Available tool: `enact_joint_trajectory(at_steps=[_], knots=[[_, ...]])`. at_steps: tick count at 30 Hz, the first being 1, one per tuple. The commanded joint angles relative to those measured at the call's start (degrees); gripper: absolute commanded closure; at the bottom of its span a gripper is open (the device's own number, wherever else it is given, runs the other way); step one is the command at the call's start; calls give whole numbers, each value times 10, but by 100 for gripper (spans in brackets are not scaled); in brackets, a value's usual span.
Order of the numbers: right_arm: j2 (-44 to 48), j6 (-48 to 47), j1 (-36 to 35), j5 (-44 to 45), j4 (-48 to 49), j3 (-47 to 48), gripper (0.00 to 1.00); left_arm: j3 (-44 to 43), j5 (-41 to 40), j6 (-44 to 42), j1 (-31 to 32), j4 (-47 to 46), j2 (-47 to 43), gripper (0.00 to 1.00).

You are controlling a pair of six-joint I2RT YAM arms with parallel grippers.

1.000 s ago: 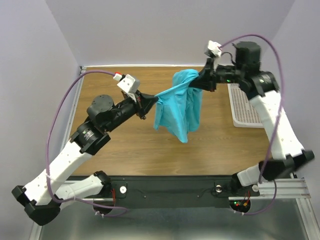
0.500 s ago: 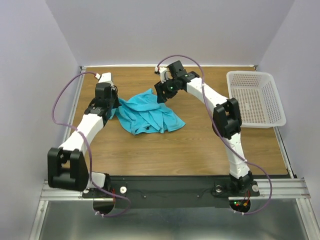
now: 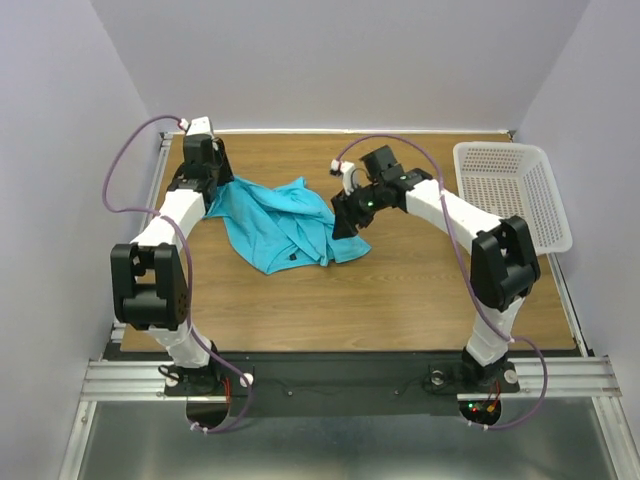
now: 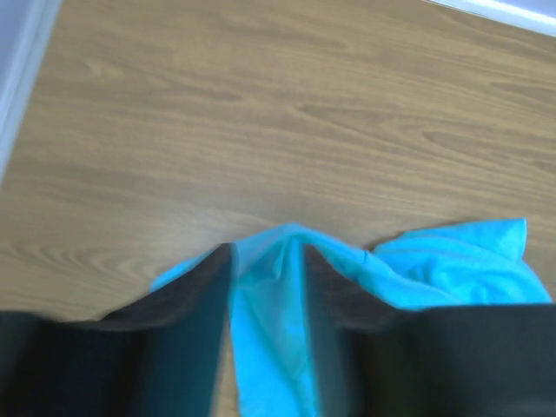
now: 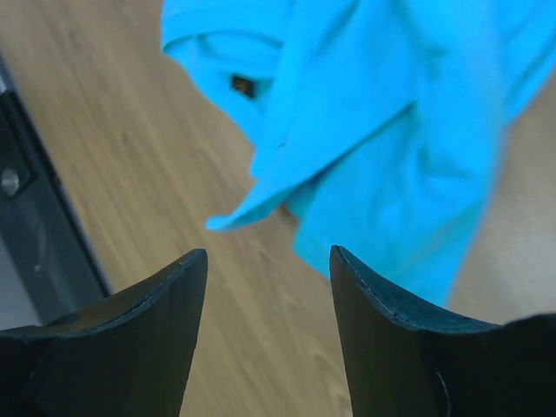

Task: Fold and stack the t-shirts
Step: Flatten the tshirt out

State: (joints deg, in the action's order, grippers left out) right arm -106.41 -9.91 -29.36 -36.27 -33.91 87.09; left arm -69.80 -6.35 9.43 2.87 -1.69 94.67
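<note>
One turquoise t-shirt (image 3: 285, 222) lies crumpled on the wooden table (image 3: 400, 290), its dark neck label (image 3: 292, 257) near the front edge of the heap. My left gripper (image 3: 214, 186) is at the shirt's far-left edge. In the left wrist view its jaws (image 4: 265, 254) stand apart, with a ridge of blue cloth (image 4: 452, 269) running loosely between them. My right gripper (image 3: 345, 218) hovers at the shirt's right edge. It is open (image 5: 268, 256) with only bare wood between its fingers, and the shirt (image 5: 391, 130) and label (image 5: 241, 84) lie just beyond.
A white mesh basket (image 3: 505, 195) stands at the table's right rear corner. A raised metal rim (image 3: 160, 190) borders the table on the left, close to my left gripper. Purple cables loop over both arms.
The shirt, held up between both grippers a second ago, now lies on the table. My left gripper has moved back-left and opened. My right gripper has swung to the shirt's right edge.
</note>
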Motion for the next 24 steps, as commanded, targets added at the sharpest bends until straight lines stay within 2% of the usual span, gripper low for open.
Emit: enact_joint_trajectory(at_steps=[1,3,7,10,14,19,22,24], knots=[[17,53,-29,-32,42,-20,36,-25,-12,-2,-2,-9,-85,33],[12,68,-30,-16,54,-23,36,10,-3,1,-2,-2,-144,17],[-10,115,-35,-27,73,-30,36,93,24,28,-2,38,-242,16],[-27,138,-50,-22,82,-27,36,192,132,78,-2,43,-345,17],[-56,162,-56,-13,85,-16,38,299,233,152,-1,44,-401,18],[-85,182,-67,16,87,-3,42,380,270,218,1,20,-461,18],[-93,185,-75,39,88,1,51,407,274,240,6,-15,-468,18],[-93,186,-76,53,87,5,78,424,277,261,13,-39,-465,19]])
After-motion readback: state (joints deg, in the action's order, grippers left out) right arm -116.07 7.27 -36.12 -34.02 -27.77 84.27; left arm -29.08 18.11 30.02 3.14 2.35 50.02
